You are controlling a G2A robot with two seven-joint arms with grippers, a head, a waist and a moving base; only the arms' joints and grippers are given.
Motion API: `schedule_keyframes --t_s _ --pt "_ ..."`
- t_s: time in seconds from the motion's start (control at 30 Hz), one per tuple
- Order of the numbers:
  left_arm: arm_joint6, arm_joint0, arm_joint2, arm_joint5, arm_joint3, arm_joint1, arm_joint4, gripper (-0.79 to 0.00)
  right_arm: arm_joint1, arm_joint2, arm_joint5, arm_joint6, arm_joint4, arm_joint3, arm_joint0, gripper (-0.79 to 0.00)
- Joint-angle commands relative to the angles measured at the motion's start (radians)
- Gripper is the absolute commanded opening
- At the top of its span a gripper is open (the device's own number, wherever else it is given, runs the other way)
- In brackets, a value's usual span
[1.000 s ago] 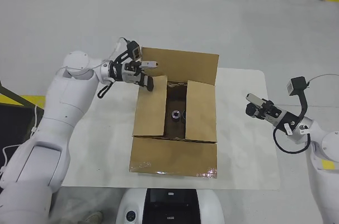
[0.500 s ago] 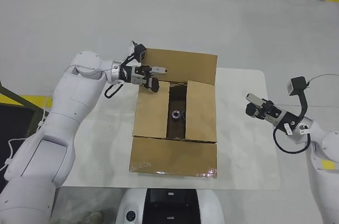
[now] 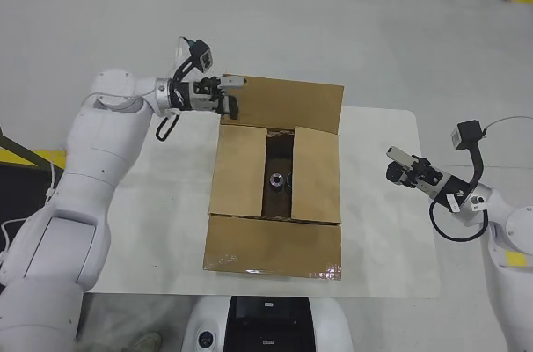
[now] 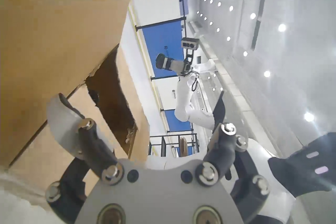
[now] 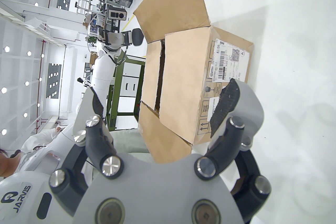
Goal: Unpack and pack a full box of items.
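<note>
While its side flaps lay half-closed, the brown cardboard box [image 3: 238,172] showed round metal parts [image 3: 273,182] inside. At its far-left corner the left gripper [image 3: 232,94] hung spread and empty, likely to lift a flap; the right gripper [image 3: 392,165], also open and empty, stood well right. A white printed label [image 5: 231,59] marked its side.

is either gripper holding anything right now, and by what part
Nothing is held. The left gripper is open beside the box's far left corner; the right gripper is open, apart from the box.
</note>
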Motion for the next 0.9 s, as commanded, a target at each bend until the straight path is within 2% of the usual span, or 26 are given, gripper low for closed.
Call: schedule_keyframes --t_s 0.0,0.23,0.43,0.6,0.87 --pt "-0.009 0.002 -0.033 0.0 0.0 0.014 0.004 0.0 0.0 0.0 0.0 0.0 0.0 0.0 0.0 0.0" --pt "0.011 0.022 -0.114 0.022 0.072 0.052 0.024 0.0 0.0 0.0 0.0 0.0 0.0 0.0 0.0 0.0" --pt "0.049 0.021 -0.124 0.018 0.124 0.061 0.067 0.0 0.0 0.0 0.0 0.0 0.0 0.0 0.0 0.0" --pt "0.097 0.002 -0.079 -0.01 0.157 0.047 0.136 0.0 0.0 0.0 0.0 0.0 0.0 0.0 0.0 0.0" --pt "0.175 -0.04 0.002 -0.067 0.226 -0.005 0.162 0.0 0.0 0.0 0.0 0.0 0.0 0.0 0.0 0.0"
